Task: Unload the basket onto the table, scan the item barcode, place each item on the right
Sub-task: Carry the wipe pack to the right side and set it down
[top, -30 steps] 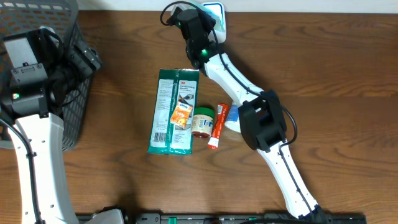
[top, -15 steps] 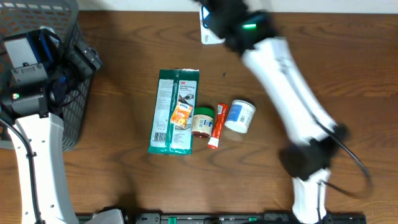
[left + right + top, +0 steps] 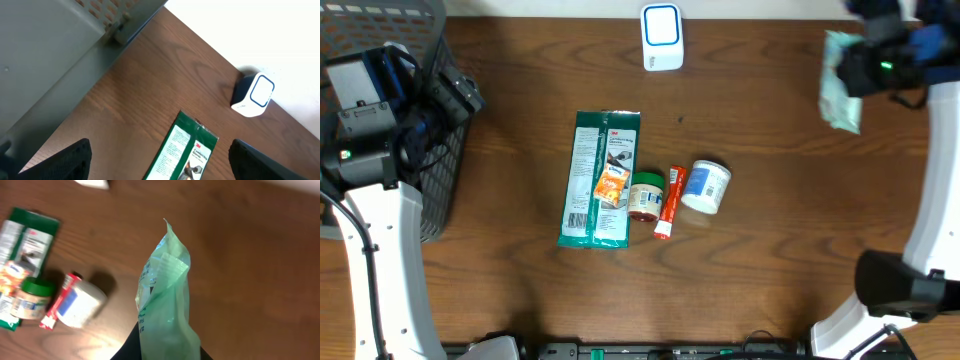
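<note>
My right gripper (image 3: 870,68) is shut on a pale green pouch (image 3: 840,95), held in the air over the table's far right. In the right wrist view the pouch (image 3: 167,300) stands upright out of the right gripper (image 3: 165,352), printed text on its lower left side. I see no barcode on it. The white scanner (image 3: 661,37) with a blue outline stands at the back centre and also shows in the left wrist view (image 3: 254,94). My left gripper (image 3: 161,150) hangs open and empty beside the basket.
A grey plastic basket (image 3: 430,40) fills the back left corner. Mid-table lie a green glove package (image 3: 600,178), an orange packet (image 3: 611,186), a green-lidded jar (image 3: 645,195), a red tube (image 3: 670,202) and a white tub (image 3: 705,186).
The right arm has swung from the scanner at the back centre out to the far right, carrying the green pouch. The left arm and the items on the table have not moved.
</note>
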You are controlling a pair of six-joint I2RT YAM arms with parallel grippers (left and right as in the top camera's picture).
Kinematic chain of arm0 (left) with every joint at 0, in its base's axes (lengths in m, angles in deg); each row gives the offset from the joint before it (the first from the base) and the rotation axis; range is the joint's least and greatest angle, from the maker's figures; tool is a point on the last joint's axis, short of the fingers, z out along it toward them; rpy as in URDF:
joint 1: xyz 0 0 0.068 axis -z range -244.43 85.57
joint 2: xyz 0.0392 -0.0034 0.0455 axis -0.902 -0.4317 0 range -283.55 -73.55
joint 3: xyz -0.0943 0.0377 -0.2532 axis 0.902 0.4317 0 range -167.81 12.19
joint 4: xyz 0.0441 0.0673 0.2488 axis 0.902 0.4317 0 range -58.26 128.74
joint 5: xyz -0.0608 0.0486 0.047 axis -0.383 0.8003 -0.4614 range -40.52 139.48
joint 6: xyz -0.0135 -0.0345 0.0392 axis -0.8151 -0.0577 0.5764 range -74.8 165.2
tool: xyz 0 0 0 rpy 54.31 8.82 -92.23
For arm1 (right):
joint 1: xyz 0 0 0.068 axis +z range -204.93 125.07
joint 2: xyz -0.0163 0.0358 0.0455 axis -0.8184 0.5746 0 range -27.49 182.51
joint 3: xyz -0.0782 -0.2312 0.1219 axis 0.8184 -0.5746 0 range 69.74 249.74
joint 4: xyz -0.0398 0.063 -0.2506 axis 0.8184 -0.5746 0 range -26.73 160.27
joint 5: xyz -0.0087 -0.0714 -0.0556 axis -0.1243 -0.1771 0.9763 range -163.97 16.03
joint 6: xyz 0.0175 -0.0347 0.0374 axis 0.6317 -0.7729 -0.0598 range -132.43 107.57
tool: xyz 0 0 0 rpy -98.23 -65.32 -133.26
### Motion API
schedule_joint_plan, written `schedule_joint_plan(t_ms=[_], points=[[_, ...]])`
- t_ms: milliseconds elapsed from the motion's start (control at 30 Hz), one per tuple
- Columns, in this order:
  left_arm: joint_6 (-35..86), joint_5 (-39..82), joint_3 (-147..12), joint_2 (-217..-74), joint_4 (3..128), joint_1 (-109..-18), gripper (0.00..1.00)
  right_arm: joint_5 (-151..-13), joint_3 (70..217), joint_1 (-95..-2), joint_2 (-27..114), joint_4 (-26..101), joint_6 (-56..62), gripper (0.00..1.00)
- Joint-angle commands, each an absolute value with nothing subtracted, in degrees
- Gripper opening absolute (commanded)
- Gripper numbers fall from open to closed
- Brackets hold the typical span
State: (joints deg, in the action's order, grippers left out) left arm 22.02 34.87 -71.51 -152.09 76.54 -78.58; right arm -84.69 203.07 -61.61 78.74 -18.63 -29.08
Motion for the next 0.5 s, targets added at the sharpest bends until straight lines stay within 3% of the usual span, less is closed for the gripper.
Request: schedule_joint_plan(t_ms=[0,467], points=[[22.0,35.6,-72.4,-151.8,76.5,-78.8,0.86,-86.9,196.6,-67.4,80.1,-18.6,-27.8,0.01],[22.0,35.6,-72.4,-151.8,76.5,-78.8,0.85,-86.9,150.5,-78.3,80.4,23.0,-19.2,0.01]])
